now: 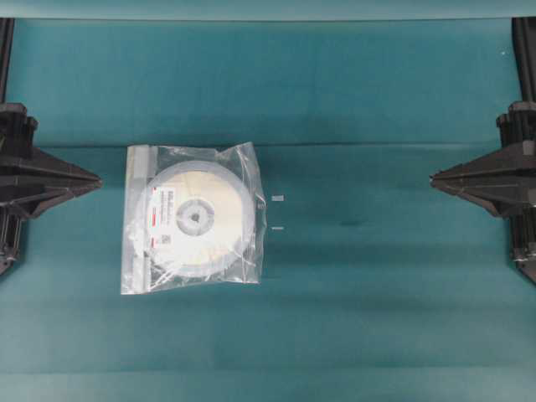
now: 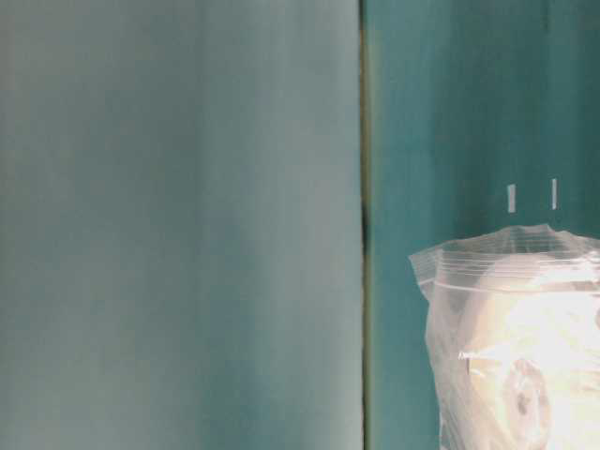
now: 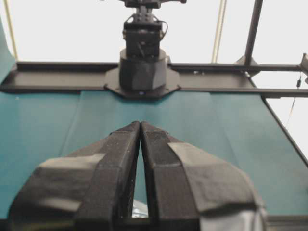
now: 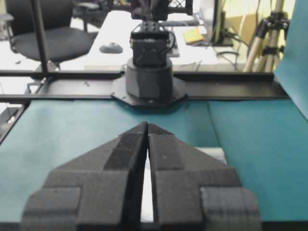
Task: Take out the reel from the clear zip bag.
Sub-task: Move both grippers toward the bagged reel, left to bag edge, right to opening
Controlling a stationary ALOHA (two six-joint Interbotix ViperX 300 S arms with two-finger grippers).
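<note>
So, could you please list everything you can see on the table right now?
bag: one, clear plastic with a whitish zip strip on its left edge, lying flat left of the table's middle
reel: one, white with a cream centre and grey hub, inside the bag
tape marks: two, small and pale, just right of the bag
table cover: one, teal cloth, under everything
left gripper: one, black, shut, at the left edge, clear of the bag
right gripper: one, black, shut, at the right edge
</note>
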